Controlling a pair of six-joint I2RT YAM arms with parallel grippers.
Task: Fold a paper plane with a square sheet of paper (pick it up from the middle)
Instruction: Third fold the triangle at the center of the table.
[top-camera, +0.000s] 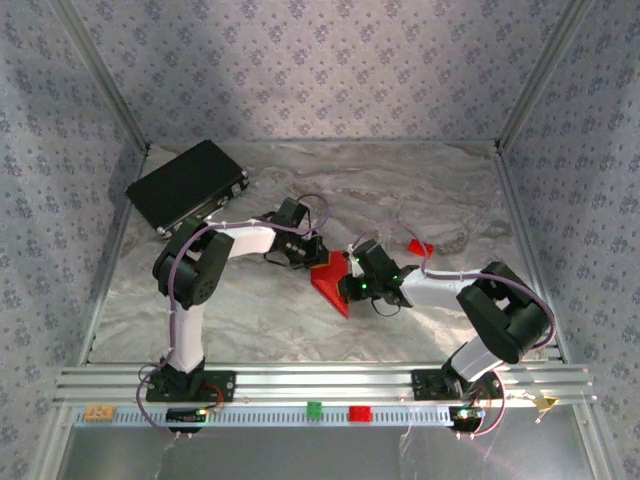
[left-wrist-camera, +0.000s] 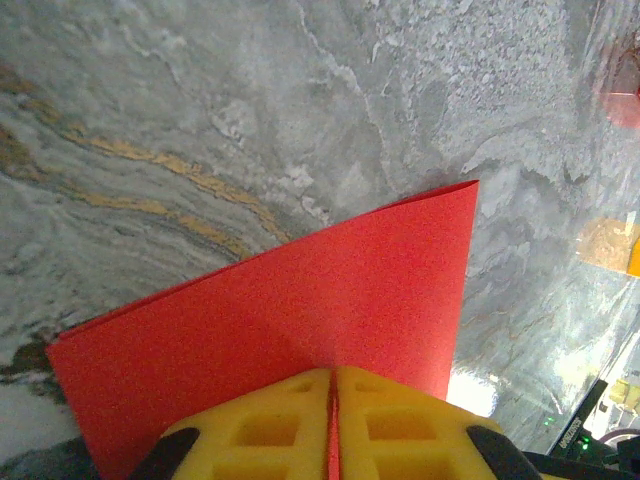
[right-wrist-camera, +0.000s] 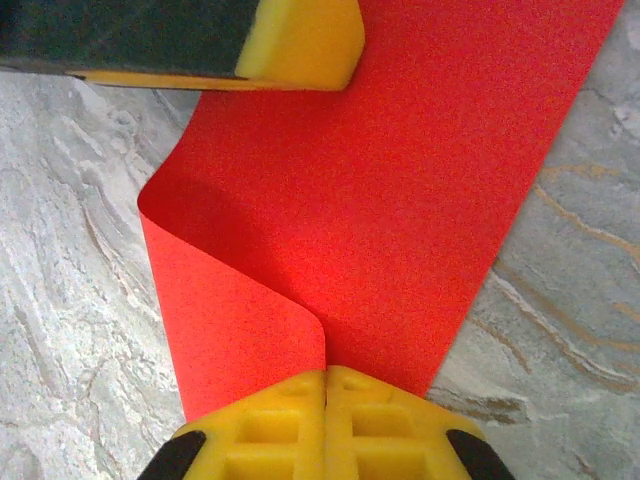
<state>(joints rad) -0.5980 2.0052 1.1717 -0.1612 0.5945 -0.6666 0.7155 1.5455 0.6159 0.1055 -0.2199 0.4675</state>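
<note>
L end effector (left-wrist-camera: 333, 400) & R end effector (right-wrist-camera: 326, 400) are both pinching tight on the red paper (top-camera: 332, 280), over the surface (top-camera: 250, 320), right of the black box (top-camera: 185, 182). Paper is curling. I think they should be pulling it flat & matching edges b4 creasing.

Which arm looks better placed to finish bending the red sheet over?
Right, probably. The right gripper is shut on the square sheet of paper exactly where it curls over, so it can carry that flap across. The left gripper is shut on a flat part, suited to anchoring.
</note>
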